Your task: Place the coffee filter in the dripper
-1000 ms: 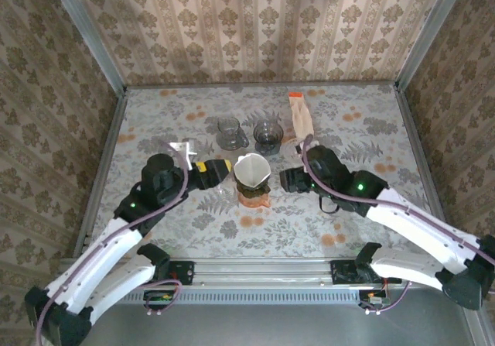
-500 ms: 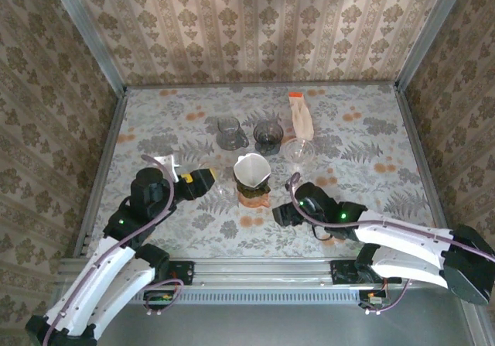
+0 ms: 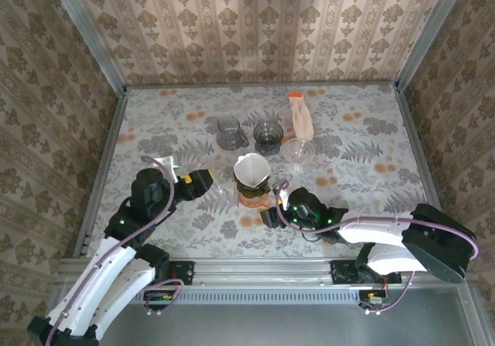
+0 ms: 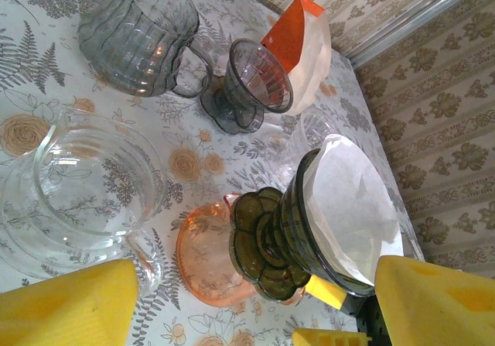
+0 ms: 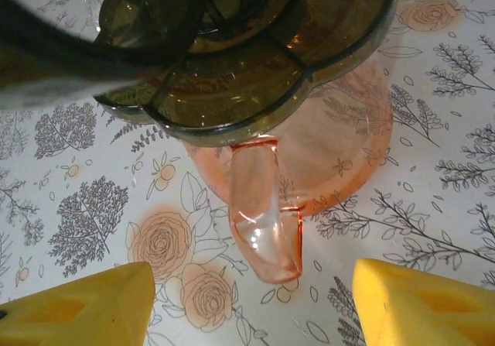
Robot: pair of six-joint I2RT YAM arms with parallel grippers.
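Right arm has swung in low over the past second. The right gripper (image 3: 270, 216) now sits just near-side and right of the dripper (image 3: 253, 177), down from its earlier spot level with it. The left gripper (image 3: 203, 182) has drawn back a little from the dripper's left side. Both sets of jaws are released, yellow pads (image 5: 77, 307) wide apart, nothing between them.

Coffee filter (image 3: 250, 166): white paper cone, seated inside the dripper, mouth open upward. In the left wrist view the paper lies against the bowl's wall, creased, its edge standing slightly above the rim.

Dripper: dark olive, translucent, ribbed wall, scalloped foot. It stands upright on a pink glass mug (image 5: 267, 222), whose handle points toward the right gripper.

A clear glass mug (image 4: 85, 183) stands just left of the dripper. Behind the dripper are a grey glass pitcher (image 4: 143, 29), a smoked glass cone (image 4: 251, 83) and an orange-topped filter packet (image 4: 302, 44), all apart from it.
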